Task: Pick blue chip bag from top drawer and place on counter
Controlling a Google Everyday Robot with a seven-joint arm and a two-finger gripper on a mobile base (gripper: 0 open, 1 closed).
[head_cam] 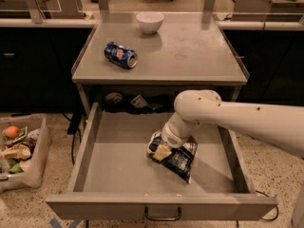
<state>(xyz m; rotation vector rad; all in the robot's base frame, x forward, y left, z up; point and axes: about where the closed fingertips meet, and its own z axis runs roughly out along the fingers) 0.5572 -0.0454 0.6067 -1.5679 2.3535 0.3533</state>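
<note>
The blue chip bag (181, 158) lies crumpled on the flat bottom of the open top drawer (118, 161), right of centre. My gripper (162, 152) reaches down from the right on the white arm (228, 115) and sits on the bag's left end, touching it. The arm's wrist hides the bag's upper part. The counter (190, 49) is the grey table top directly above the drawer.
A blue soda can (120, 55) lies on its side at the counter's left, and a white bowl (149, 22) stands at its back. Dark clutter (135, 101) sits in the shelf behind the drawer. A bin of scraps (19, 151) stands on the floor to the left.
</note>
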